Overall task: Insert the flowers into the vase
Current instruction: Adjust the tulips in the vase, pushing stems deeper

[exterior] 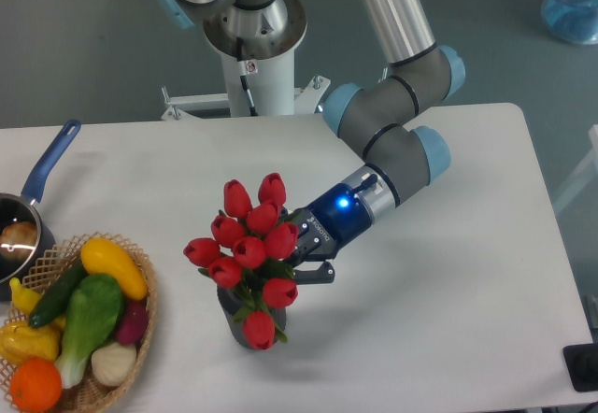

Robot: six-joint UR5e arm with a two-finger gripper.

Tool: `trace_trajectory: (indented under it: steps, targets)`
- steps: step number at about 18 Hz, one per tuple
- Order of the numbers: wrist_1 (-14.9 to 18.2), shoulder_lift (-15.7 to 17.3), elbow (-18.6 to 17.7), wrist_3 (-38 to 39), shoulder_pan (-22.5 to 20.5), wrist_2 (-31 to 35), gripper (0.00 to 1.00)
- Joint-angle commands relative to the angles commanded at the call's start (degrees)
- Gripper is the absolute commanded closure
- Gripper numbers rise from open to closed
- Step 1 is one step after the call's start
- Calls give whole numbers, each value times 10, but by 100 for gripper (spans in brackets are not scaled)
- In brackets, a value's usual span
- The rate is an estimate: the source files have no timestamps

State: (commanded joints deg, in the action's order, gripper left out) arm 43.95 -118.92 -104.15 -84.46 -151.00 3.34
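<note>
The flowers [248, 249], a tight bunch of red tulip buds with green leaves, sit over the vase [245, 324], a small dark ribbed cylinder standing upright near the front middle of the white tabletop [448, 301]. The buds spread wider than the vase and hide its mouth, so it cannot be seen how deep the stems reach; one bud droops down across the vase's front.

The gripper [304, 262] comes in from the right at the level of the leaves, just behind the bunch. One dark finger shows below the buds, but the blooms cover the rest, so whether the gripper grips the stems or has let go cannot be told from this view. Behind it the blue-lit wrist and the grey arm rise toward the base at the back of the tabletop.

By the look of it, the insertion is at or near its end: the bunch seems seated in the vase. The next move would call for freeing the stems fully and drawing back sideways without dragging the bunch or tipping the vase.

At the left edge stand a wicker basket of vegetables [140, 315] and a blue-handled pot [42, 172], well apart from the vase.
</note>
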Motion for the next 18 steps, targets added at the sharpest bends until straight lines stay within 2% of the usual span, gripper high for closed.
trace_trajectory:
  steps: [18]
  targets:
    - [0, -15, -9, -33, 1, 1, 80]
